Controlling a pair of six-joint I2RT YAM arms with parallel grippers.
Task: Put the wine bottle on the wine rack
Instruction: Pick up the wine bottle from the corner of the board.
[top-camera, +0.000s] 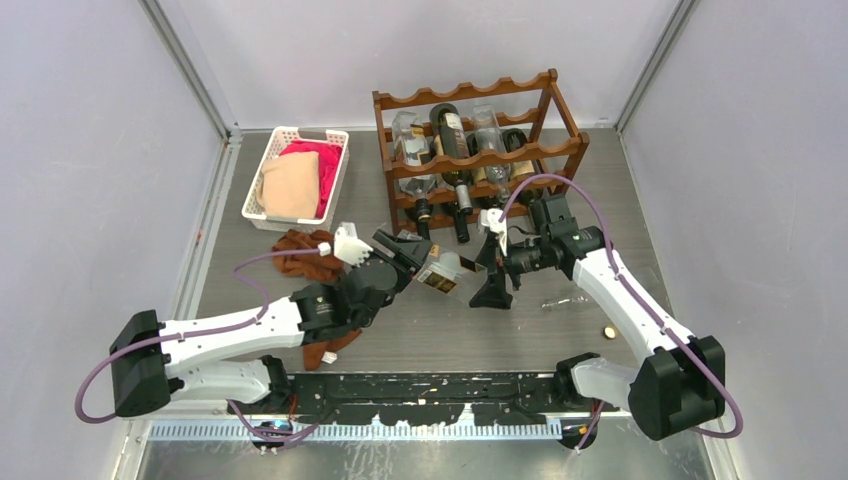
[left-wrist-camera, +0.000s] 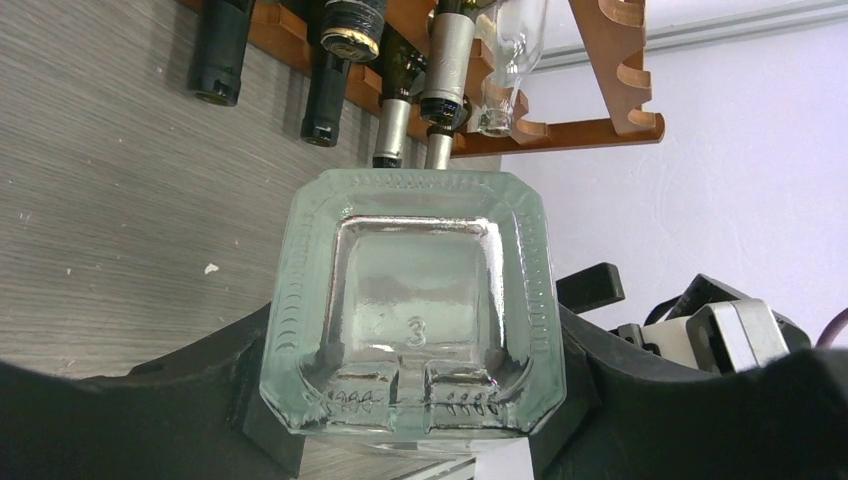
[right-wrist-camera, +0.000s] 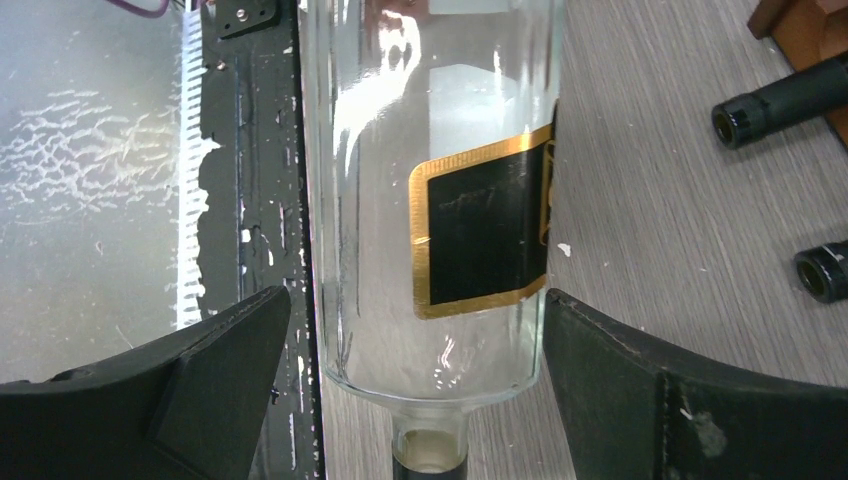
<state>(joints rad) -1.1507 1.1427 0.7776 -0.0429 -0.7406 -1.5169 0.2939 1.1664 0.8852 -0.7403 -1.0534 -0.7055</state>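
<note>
Bottle (top-camera: 441, 271) sits between the two arms, just in front of the rack (top-camera: 470, 160), and looks lifted off the table (top-camera: 560, 340). Left gripper (top-camera: 412, 262) is clamped on its square base end, with a finger on each opposite side. The base faces the left wrist camera.

Long axis runs roughly left-to-right, neck toward the right arm. Right gripper (top-camera: 492, 266) is spread wide and straddles the shoulder end, so the neck points back into its palm. One finger is clearly apart from the glass; the other finger (right-wrist-camera: 650, 380) is just beside it, contact unclear.

Reads as a handover: right should close on the body before left releases. Left is nearer the rack front. Top tier looks free; lower tiers carry stored bottles (top-camera: 452, 140).

Neck and cap are cut off in the right wrist view and hidden behind the right gripper from overhead.
</note>
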